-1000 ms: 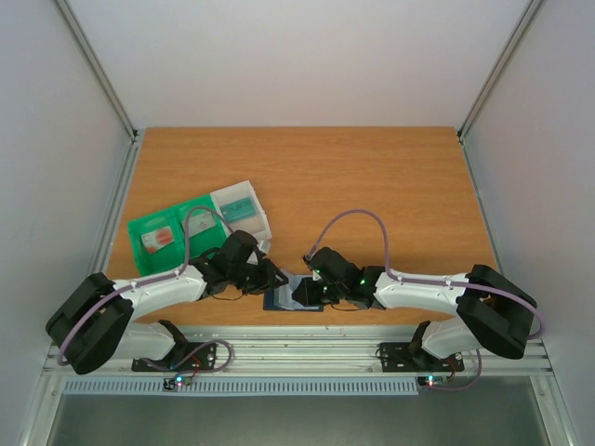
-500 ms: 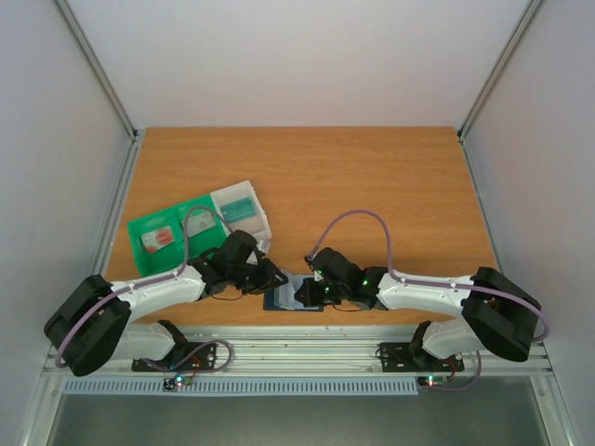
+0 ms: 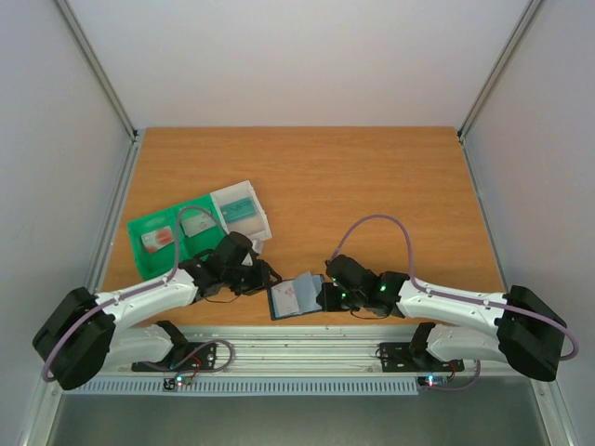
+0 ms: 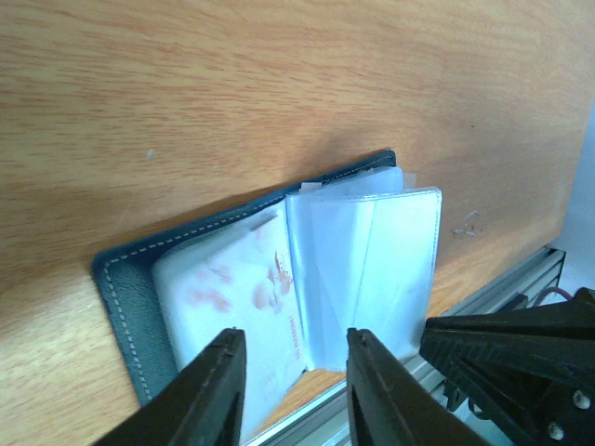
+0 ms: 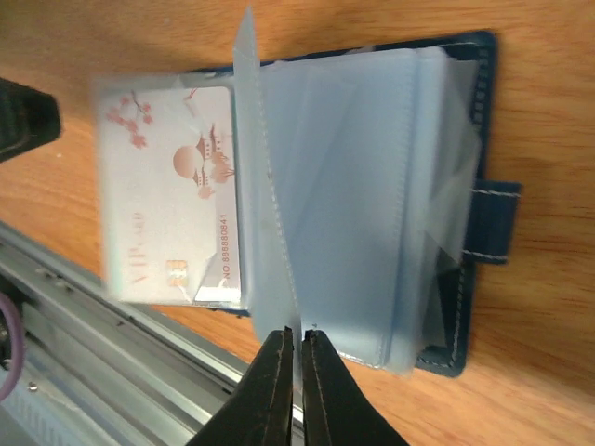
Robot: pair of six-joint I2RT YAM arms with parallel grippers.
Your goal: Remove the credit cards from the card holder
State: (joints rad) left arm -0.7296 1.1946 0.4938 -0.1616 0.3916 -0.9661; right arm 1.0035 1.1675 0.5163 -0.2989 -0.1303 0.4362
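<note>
The card holder (image 3: 296, 297) lies open near the table's front edge, a dark navy cover (image 4: 125, 279) with clear blue-grey sleeves (image 4: 372, 251). A pale credit card with red marks (image 5: 177, 214) sits inside a sleeve on its left half and also shows in the left wrist view (image 4: 232, 288). My right gripper (image 5: 296, 336) is shut on the edge of one clear sleeve and holds it upright; in the top view it (image 3: 325, 295) is at the holder's right side. My left gripper (image 4: 296, 339) is open and empty, just left of the holder (image 3: 260, 277).
A green bin (image 3: 172, 237) holding a pale card with a red mark (image 3: 158, 240) and a white bin (image 3: 240, 212) holding a teal card stand at the left. The metal rail (image 5: 84, 325) runs along the table's front edge, right beside the holder.
My right gripper has drawn back to the right with a sleeve, opening the holder out. My left gripper has barely moved, still beside the holder.
</note>
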